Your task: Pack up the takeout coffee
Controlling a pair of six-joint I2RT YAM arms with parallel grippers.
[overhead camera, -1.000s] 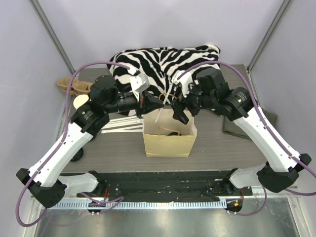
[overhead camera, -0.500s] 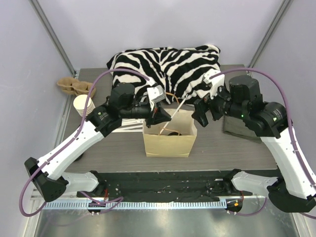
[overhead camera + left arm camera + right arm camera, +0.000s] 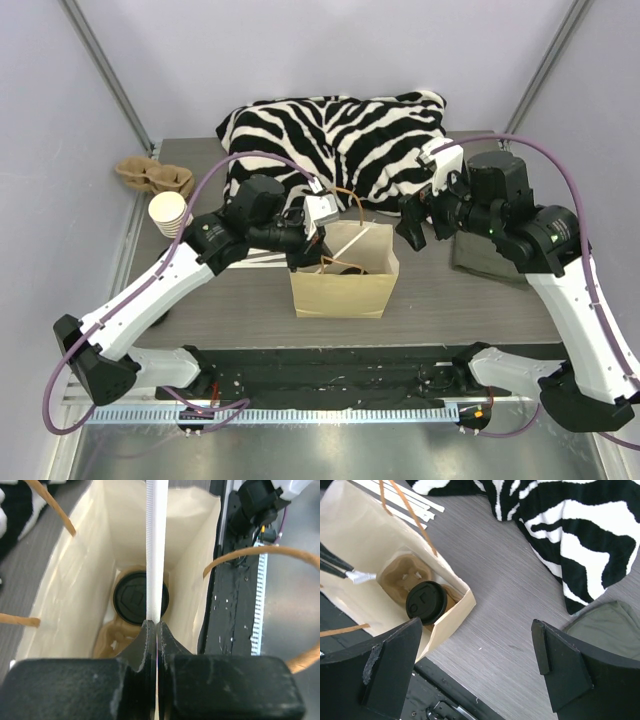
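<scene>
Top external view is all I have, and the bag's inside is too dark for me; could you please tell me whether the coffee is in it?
Observer: Yes. The right wrist view shows the takeout coffee, black lid on, standing at the bottom of the paper bag in a brown cup carrier.
Operator: Thank you. What is the left gripper pinching?
Observer: In the left wrist view the left gripper is shut on a white wrapped straw, which runs out over the bag's opening and crosses the lid in that view.
Operator: And is the right gripper holding anything?
Observer: No. The right gripper is open and empty, over the table beside the bag.
</scene>
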